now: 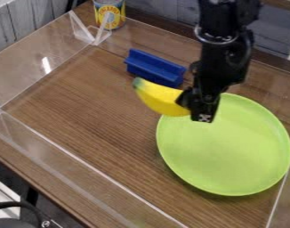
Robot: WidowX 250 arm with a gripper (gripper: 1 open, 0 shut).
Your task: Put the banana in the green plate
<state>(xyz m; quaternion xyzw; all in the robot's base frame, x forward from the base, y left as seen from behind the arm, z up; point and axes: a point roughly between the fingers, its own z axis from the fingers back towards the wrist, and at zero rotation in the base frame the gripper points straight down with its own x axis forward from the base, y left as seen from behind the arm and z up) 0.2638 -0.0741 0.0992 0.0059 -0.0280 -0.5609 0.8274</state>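
Camera view showed the gripper [201, 114] pinching the banana [163, 99], held off the table at the green plate's [230, 169] upper-left rim. A blue block [152, 66] lay just behind.

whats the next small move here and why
Probably carry on a bit further over the green plate, then lower and release. The gripper holds the banana lifted, but most of it hangs outside the plate's left rim.

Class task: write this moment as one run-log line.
phase: carry | fingers: shut on banana | banana: lifted, at green plate left rim | blue block: behind
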